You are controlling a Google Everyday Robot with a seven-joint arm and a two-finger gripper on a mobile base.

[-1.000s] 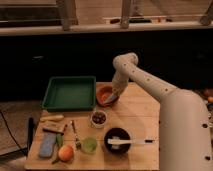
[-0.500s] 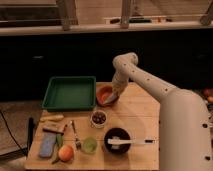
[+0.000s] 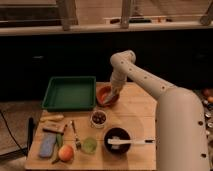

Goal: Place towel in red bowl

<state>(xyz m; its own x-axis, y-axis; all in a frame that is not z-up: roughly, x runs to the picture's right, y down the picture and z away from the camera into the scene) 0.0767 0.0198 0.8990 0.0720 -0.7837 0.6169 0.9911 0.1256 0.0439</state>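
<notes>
The red bowl sits on the wooden table just right of the green tray. My gripper is at the end of the white arm, reaching down into the bowl from its right side. A grey patch inside the bowl under the gripper may be the towel; I cannot make it out clearly.
A green tray lies at the back left. A small bowl of dark food, a black bowl with a white utensil, a green cup, an orange, a blue sponge and cutlery lie in front.
</notes>
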